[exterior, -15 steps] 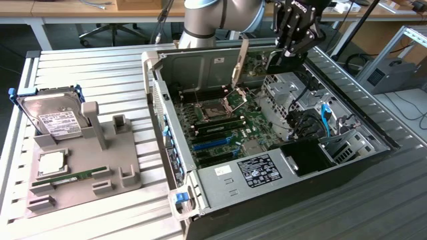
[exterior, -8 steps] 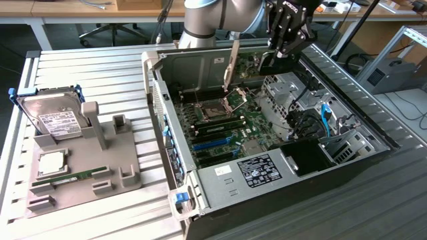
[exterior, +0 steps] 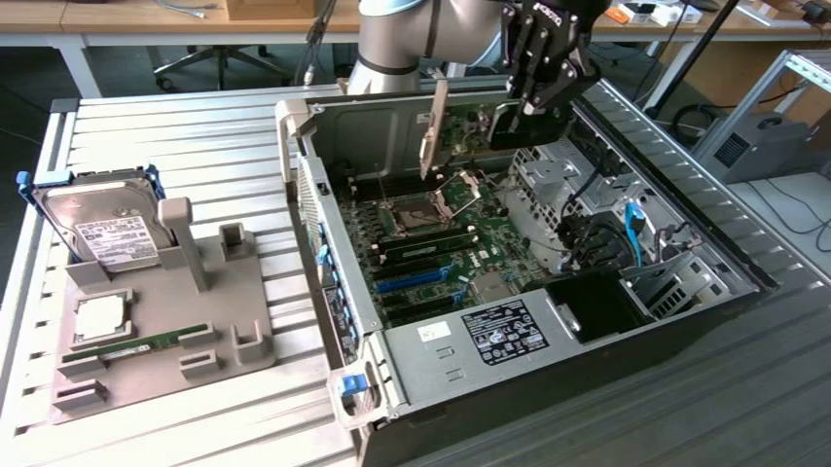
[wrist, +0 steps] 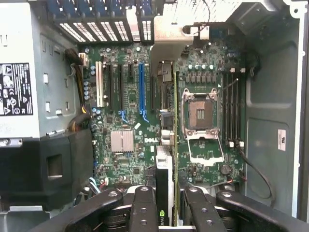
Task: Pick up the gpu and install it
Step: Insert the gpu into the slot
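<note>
Clamped edge-on between the two black fingers (wrist: 144, 210), the gpu (wrist: 165, 183) sits in the gripper (wrist: 169, 215) with one pad pressed against each face. Its green board edge and dark cooler run out from the pads, and a green logo shows right at the grip. In the exterior view the gripper (exterior: 539, 92) hangs at the 12 o'clock end of the open computer case (exterior: 429, 365), above its rim. The card is therefore in the air over the motherboard (exterior: 449, 243), seated in no slot.

The case lies on its side with the side panel off. Inside, the CPU socket (exterior: 422, 207) is bare, with its latch frame raised. Toward 5 o'clock from the socket sits the power supply (exterior: 500, 331) with its printed label.

At 9 o'clock from the case, on the slatted table (exterior: 169, 126), a grey holder (exterior: 156, 292) carries three parts. A hard drive (exterior: 97, 229) stands upright at its 11 o'clock corner. A processor chip (exterior: 97, 319) lies flat toward 8 o'clock, and a green RAM stick (exterior: 156, 342) lies just beside the chip.

The wrist view gives the close detail of the board: the row of expansion slots (wrist: 141, 87), one blue among black and white ones, and a small silver heatsink (wrist: 121, 141) beside a Dell mark. The held card lines up between those slots and the socket. The exterior view gives the holder and how high the gripper sits over the case.
</note>
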You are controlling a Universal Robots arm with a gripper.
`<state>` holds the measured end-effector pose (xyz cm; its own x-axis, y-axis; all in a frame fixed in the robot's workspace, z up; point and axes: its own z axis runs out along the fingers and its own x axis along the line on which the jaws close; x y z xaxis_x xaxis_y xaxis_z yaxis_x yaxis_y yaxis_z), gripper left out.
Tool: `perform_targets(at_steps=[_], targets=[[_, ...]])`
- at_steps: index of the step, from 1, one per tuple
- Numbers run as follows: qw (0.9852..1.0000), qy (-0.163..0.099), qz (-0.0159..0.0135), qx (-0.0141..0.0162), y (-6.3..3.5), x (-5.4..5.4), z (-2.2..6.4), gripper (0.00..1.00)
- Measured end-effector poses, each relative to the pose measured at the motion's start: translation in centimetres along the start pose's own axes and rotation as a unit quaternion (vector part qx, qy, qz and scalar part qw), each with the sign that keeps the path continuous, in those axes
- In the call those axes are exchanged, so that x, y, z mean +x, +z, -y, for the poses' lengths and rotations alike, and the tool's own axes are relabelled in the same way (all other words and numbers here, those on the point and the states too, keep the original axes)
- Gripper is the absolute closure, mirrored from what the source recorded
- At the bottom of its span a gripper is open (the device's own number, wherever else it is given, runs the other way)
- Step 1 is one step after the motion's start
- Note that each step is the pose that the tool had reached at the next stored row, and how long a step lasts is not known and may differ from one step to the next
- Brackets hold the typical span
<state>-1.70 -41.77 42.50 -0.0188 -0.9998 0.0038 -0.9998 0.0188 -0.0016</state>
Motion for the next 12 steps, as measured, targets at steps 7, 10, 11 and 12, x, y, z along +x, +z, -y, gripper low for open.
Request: perform_targets(at_steps=[7,10,11,12], targets=[[1.0000,0.003,-0.0016,0.0000,0.07,0.0,-1.07,0.73],[1.0000,0.006,-0.0020,0.0000,0.10,0.0,-1.42,0.73],[1.0000,0.007,-0.0021,0.0001,0.11,0.0,-1.49,0.73],[1.0000,0.009,-0.0022,0.0000,0.12,0.0,-1.55,0.73]])
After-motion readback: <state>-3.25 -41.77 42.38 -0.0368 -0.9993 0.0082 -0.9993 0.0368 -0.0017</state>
